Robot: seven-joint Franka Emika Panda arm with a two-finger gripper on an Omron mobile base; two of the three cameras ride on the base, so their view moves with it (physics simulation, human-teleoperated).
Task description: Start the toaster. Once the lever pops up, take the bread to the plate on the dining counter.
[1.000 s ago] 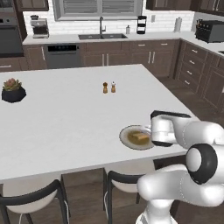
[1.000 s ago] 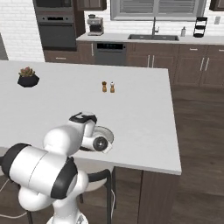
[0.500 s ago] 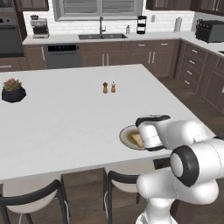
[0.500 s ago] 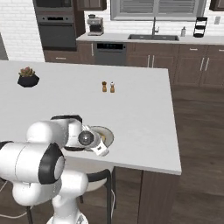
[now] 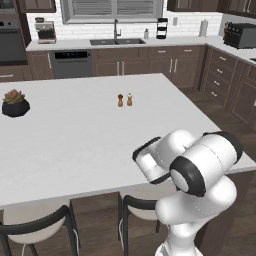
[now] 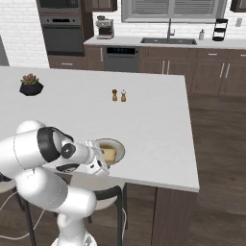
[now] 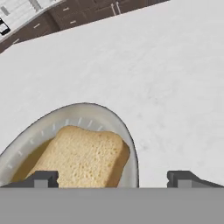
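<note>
Your hand [image 7: 112, 179] stands wide open, holding nothing. The bread [image 7: 83, 155] lies flat on the plate [image 7: 127, 131], just ahead of the fingertips [image 7: 43, 178] and clear of them.

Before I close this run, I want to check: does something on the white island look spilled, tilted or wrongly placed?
Nothing stands out. The bread lies flat inside the plate near the dining counter's front edge. The gripper is above it, jaws open and empty. The two shakers and the small plant stand upright.
</note>
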